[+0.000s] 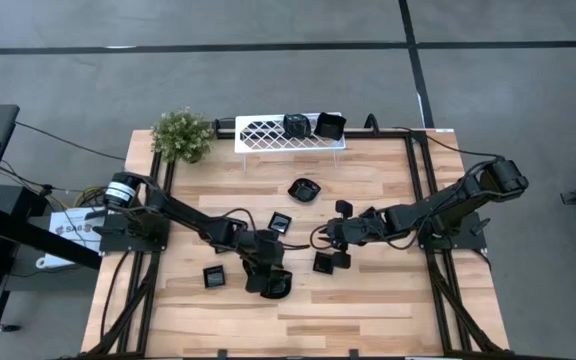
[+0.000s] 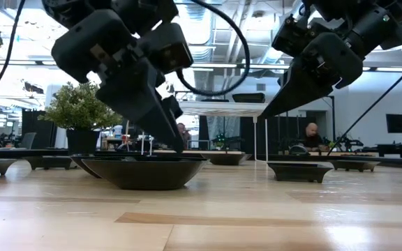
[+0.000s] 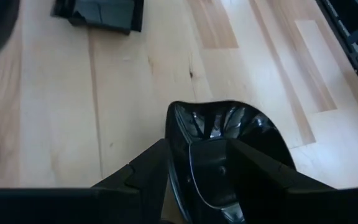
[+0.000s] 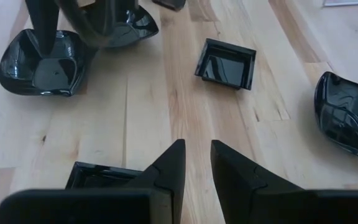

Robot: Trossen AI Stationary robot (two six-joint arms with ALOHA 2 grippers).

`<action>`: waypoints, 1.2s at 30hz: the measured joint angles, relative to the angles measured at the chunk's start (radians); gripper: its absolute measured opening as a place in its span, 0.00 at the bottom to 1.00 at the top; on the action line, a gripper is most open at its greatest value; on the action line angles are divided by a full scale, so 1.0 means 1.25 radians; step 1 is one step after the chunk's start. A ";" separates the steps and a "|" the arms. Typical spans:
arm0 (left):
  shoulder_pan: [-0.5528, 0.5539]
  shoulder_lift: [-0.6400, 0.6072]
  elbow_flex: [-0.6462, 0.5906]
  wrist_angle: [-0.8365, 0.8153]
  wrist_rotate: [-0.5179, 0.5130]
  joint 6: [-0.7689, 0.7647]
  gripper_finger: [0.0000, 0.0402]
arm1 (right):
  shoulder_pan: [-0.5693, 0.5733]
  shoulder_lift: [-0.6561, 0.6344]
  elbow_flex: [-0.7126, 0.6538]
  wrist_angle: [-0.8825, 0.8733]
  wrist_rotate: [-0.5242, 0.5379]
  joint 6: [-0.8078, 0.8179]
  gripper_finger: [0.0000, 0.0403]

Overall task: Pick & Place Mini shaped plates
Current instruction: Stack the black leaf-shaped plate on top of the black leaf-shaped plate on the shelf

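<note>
Left claw [image 1: 273, 283] low, fingers straddling a dish rim; right claw [image 1: 334, 240] hovered, fingers slightly parted, empty.

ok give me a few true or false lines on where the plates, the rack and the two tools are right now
1. The left tool has its fingers astride the rim of a rounded black plate. True.
2. The right tool is holding a plate off the table. False: nothing sits between its fingers; it hangs over bare wood beside a square plate.
3. Two black plates stand in the white lattice rack. True.
4. The potted plant stands at the rack's right end. False: it is at the rack's left end in the high view.
5. A wavy-rimmed plate lies on the table between the rack and the arms. True.
</note>
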 joint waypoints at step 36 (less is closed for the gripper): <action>0.034 0.037 -0.009 0.025 0.062 -0.047 0.41 | 0.000 0.000 0.000 0.001 0.000 0.000 0.18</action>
